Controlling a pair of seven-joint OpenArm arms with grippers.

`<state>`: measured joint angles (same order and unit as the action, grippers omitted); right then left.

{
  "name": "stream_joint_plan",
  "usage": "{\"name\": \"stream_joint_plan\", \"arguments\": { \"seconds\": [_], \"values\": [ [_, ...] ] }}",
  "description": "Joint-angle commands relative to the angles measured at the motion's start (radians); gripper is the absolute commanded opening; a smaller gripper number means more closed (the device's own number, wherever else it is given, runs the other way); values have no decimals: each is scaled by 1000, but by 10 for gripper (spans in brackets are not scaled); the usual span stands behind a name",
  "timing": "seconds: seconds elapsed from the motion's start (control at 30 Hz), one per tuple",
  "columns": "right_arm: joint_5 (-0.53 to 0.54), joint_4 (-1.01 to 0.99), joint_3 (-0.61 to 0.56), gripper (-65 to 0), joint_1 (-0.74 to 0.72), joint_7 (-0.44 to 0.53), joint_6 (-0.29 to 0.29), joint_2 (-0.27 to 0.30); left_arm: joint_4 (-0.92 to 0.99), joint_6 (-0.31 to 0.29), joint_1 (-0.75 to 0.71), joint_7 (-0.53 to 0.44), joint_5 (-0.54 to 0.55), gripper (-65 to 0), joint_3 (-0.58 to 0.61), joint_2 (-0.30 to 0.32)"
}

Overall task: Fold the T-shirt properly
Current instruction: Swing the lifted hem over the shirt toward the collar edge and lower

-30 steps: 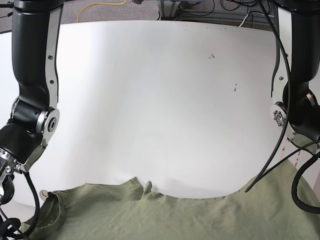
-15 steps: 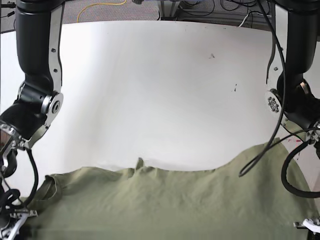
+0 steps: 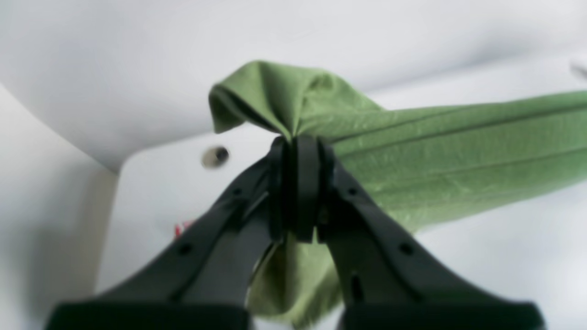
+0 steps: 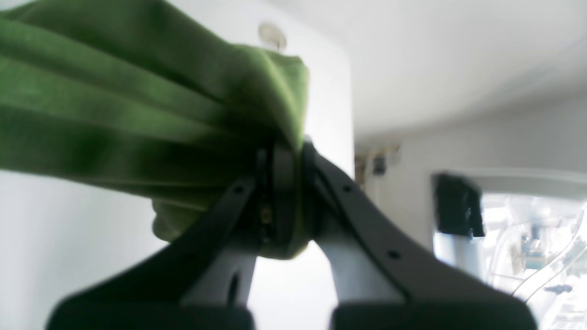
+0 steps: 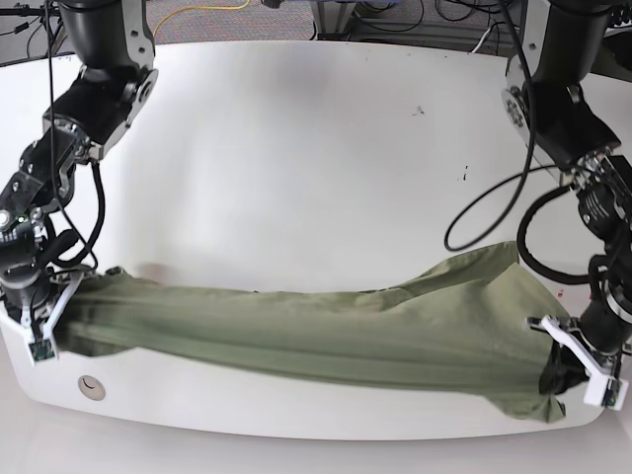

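Olive-green cloth is pinched between the closed jaws of the left gripper [image 3: 300, 151], a bunched corner of the T-shirt [image 3: 440, 151] rising above the fingertips and a loose fold hanging below them. Another bunched end of the shirt is clamped the same way in the right gripper [image 4: 284, 156]. In the base view the shirt is stretched in long creases between the left gripper [image 5: 571, 367] and the right gripper [image 5: 41, 314], across the near edge of the white table [image 5: 316, 158]. Small dark specks are seen on the tabletop, and cables [image 5: 395, 15] are seen on the floor beyond it.
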<state>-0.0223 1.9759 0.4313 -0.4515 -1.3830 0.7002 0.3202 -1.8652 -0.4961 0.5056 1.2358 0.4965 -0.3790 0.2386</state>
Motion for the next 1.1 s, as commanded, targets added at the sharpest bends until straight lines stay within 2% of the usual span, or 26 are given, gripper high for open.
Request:
{"name": "stream_joint_plan", "arguments": {
  "seconds": [0.0,0.27,0.63,0.8,0.93,1.07],
  "values": [
    [-40,20,54,-644,61,-3,-2,-10,-35,4,-58,-26,-25,-650,-33,18],
    [-40,27,137,-644,231,-8,-2,-43,-70,-34,-296,-26,26,-650,-64,18],
    [-40,36,163,-645,432,9,-2,-111,-70,-32,-569,-24,133,-650,-188,23],
    [-40,41,163,-645,495,31,-2,-140,-70,-36,-669,-24,138,-650,-232,23],
    [-40,41,163,-645,529,31,-2,-145,-70,-36,-738,-24,138,-650,-237,23],
    [-41,40,163,-645,567,32,-2,-172,-70,-37,-809,-24,136,-650,-240,23]
  ]
}}
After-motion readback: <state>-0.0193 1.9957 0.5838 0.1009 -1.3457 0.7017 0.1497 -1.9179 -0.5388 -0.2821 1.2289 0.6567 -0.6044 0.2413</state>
